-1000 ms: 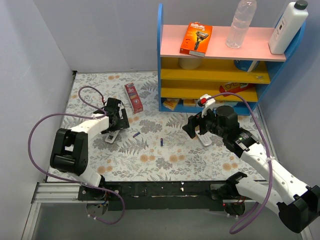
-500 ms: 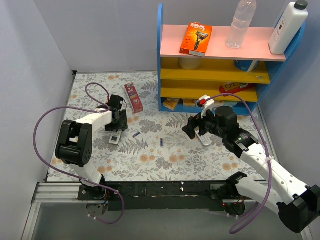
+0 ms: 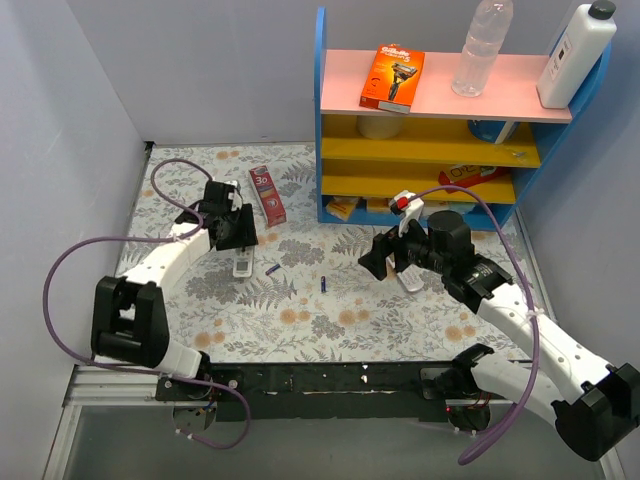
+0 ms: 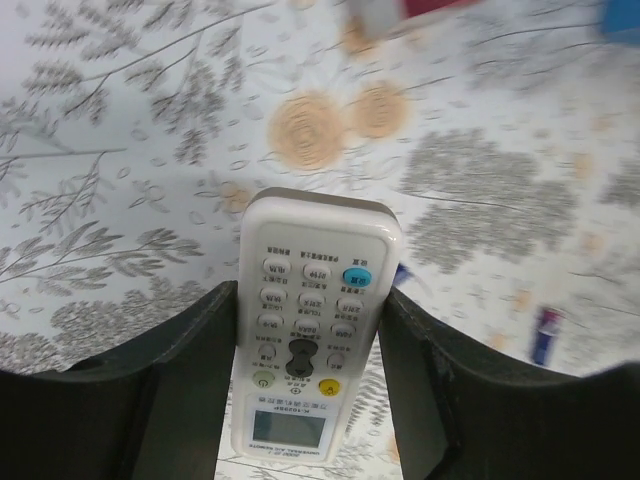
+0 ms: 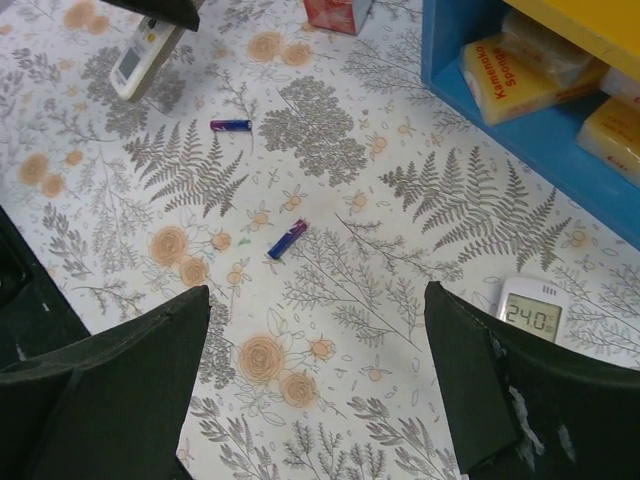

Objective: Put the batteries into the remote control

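Left gripper [image 4: 310, 296] pinches the remote control [image 4: 318, 245]; right gripper [image 5: 315, 292] fingers spread; 2 batteries [image 5: 287, 239] lie mid-table [image 5: 460, 225].

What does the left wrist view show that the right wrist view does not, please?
Only the left wrist view: the remote control close up, its buttons and small screen readable, with the left pincer closed against both its sides.

Only the right wrist view: the open right pincer, the blue shelf holding yellow packets, a white display reading 24.0, and the two batteries lying apart.

Both: the remote control, at least one of the batteries, the floral tablecloth and a red box.
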